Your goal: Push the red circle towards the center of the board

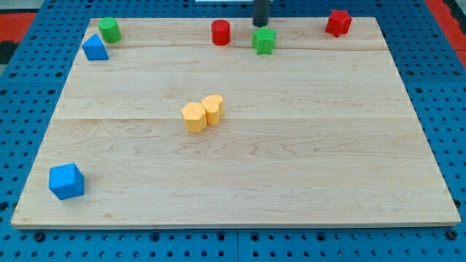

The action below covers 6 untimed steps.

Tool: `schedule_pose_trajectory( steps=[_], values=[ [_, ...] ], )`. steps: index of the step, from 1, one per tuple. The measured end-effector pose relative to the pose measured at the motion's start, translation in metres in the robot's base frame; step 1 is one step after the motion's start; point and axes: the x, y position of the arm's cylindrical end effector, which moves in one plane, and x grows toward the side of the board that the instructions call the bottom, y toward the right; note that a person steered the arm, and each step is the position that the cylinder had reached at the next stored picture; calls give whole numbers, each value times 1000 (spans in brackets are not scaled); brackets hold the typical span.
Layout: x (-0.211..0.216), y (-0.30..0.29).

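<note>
Red circle [220,32] sits nr board's [306,182] top edge, left of green star [264,41]. My tip [260,24], a bare rod holding nothing, hangs just above the star, right of the circle.

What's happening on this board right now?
A dark rod comes down at the view's top; my tip sits just above the green star, to the right of the red circle, not touching the circle. The circle stands near the board's top edge, far from the two yellow blocks near the center.
</note>
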Motion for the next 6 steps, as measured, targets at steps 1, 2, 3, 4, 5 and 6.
schedule_pose_trajectory(
  steps=[1,2,3,4,5,6],
  values=[
    [3,-48],
    [17,-62],
    [54,-82],
    [91,-109],
    [94,-134],
    [125,-153]
  ],
)
